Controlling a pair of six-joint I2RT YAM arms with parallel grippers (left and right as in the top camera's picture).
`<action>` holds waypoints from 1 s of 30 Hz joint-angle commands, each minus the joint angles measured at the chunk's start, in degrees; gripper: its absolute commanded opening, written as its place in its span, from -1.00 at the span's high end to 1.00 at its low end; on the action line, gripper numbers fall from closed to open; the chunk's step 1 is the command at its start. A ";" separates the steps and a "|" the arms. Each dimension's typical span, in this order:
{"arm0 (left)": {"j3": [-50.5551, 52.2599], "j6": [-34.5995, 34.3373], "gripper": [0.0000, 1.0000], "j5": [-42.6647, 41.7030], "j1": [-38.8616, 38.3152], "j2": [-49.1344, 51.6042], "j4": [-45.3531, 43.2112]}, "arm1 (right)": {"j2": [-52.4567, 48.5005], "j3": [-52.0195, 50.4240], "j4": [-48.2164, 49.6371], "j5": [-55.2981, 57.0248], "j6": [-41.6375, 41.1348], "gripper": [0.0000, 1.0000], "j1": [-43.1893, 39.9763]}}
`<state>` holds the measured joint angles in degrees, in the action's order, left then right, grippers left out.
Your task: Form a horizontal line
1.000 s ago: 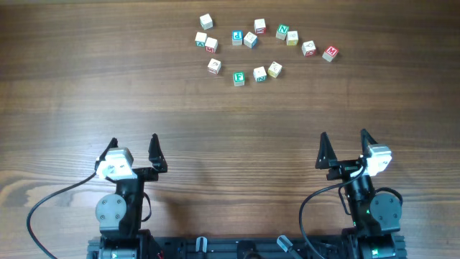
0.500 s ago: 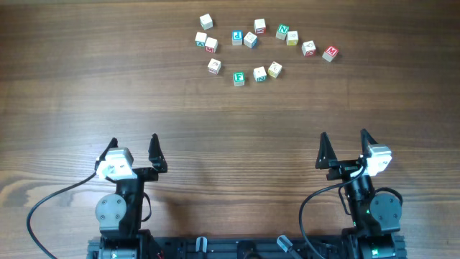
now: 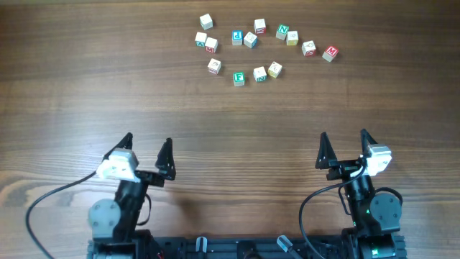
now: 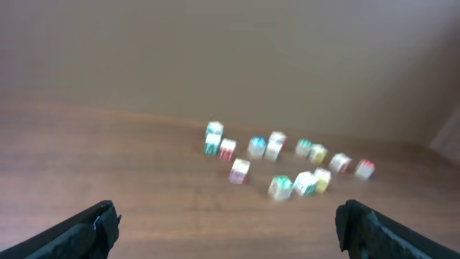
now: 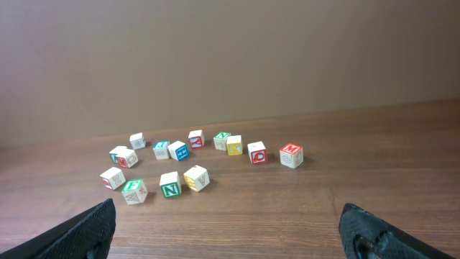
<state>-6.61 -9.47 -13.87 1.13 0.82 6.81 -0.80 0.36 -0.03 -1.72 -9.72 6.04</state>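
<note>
Cubes [image 3: 259, 73] scattered: green F [image 3: 238, 78], green N [image 3: 282, 31], red M [image 3: 330, 52] readable, blue cube [image 3: 237, 36] possibly d. Left tool [image 3: 148, 138], right tool [image 3: 343, 134] wide.

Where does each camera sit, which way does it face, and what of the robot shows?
Overhead: above the table, looking straight down; letter cubes at the far side, left gripper and right gripper, both open, at the near edge.
Left wrist: low, facing forward toward the cubes, blurred; its fingertips fill the lower corners.
Right wrist: same low forward view, sharp; its fingertips at the lower corners.
Shared: overhead and right wrist both show the red M cube at the cluster's right end.
</note>
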 commanded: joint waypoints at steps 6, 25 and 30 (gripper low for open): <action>-26.14 -0.59 -1.00 -1.79 -0.28 17.57 9.14 | -0.22 -0.04 0.15 -0.31 0.70 -1.00 -0.33; -92.13 16.09 -1.00 -7.37 -5.81 85.74 37.31 | -0.22 -0.04 0.15 -0.31 0.70 -1.00 -0.33; -92.65 18.53 -1.00 -2.32 -9.03 95.01 30.12 | -0.22 -0.04 0.15 -0.31 0.68 -0.99 -0.33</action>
<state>-98.13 6.42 -19.35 -6.85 91.35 39.66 -1.17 0.36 -0.03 -1.69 -9.72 6.04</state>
